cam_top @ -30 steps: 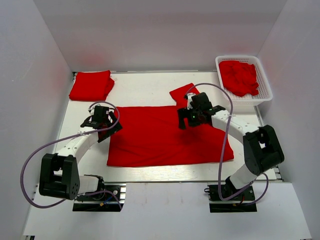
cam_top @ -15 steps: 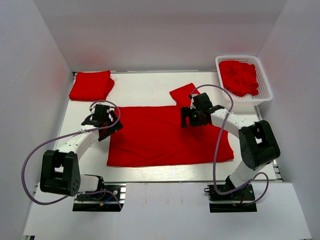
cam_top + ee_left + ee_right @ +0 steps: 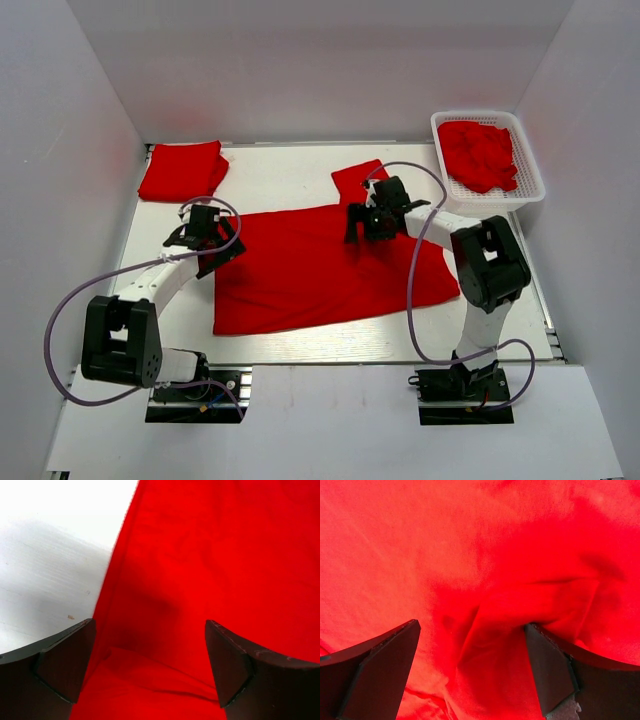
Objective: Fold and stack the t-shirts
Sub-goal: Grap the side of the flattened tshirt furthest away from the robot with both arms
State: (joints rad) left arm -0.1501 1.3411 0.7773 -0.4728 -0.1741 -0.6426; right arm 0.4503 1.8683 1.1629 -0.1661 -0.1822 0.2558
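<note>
One red t-shirt [image 3: 320, 275] lies spread flat across the middle of the table, with a sleeve [image 3: 355, 180] sticking out at its back edge. My left gripper [image 3: 205, 238] is open and low over the shirt's left edge; in the left wrist view [image 3: 150, 665] red cloth [image 3: 215, 555] lies between the wide-apart jaws. My right gripper [image 3: 365, 222] is open over the shirt's back part near the sleeve; in the right wrist view [image 3: 472, 670] wrinkled cloth [image 3: 485, 615] bunches between the jaws. A folded red t-shirt [image 3: 182, 170] lies at the back left.
A white mesh basket [image 3: 530, 190] at the back right holds crumpled red shirts [image 3: 478, 152]. White walls enclose the table on three sides. Bare white table [image 3: 50, 555] shows left of the shirt's edge. Purple cables loop off both arms.
My right gripper has moved left and back, and the shirt's right side and sleeve have shifted with it, skewing the shirt. My left gripper has crept slightly back.
</note>
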